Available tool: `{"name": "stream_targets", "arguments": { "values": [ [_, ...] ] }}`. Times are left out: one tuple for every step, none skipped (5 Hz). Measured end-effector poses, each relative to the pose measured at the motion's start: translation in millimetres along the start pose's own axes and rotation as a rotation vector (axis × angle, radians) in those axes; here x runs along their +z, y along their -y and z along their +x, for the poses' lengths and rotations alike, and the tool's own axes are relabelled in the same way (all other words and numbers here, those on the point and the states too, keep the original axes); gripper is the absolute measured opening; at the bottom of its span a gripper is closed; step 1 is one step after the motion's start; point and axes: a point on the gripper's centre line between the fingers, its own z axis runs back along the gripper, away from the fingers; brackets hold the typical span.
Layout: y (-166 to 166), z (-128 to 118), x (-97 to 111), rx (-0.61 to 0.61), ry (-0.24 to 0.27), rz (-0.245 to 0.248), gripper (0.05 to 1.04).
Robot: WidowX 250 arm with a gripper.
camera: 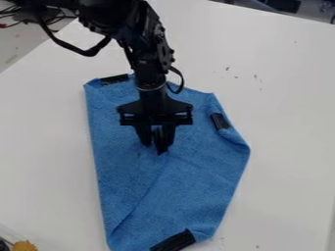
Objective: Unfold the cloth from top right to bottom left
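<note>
The black gripper (pixel 155 141) hangs down over the middle of the blue cloth (pixel 190 181), its lower end at or just above the fabric; whether it touches cannot be told. The cloth lies partly folded, with a diagonal crease or fold edge running from near the gripper to the lower left. Black patches show at its top left, right side and bottom edge. The gripper and arm hide part of the cloth's upper middle.
A white table (pixel 288 122) surrounds the cloth, with small dark marks at the upper right. Cables (pixel 58 19) lie at the top left beyond the table edge. A yellow-orange object (pixel 25 246) sits in the bottom left corner.
</note>
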Motion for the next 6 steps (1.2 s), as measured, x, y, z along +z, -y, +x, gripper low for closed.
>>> {"name": "stream_targets", "arguments": {
  "values": [
    [0.3,0.5,-1.0,0.000,-0.004,-0.003,0.330],
    [-0.6,2.4,0.7,-0.006,-0.004,0.010,0.176],
    [-0.9,2.1,13.2,-0.005,-0.003,0.047,0.078],
    [1.9,7.1,42.6,0.020,0.049,0.065,0.060],
    [-4.2,0.1,79.2,0.097,0.116,0.067,0.059],
    [-50.0,-11.4,90.7,0.235,0.156,0.070,0.059]
  ]
}}
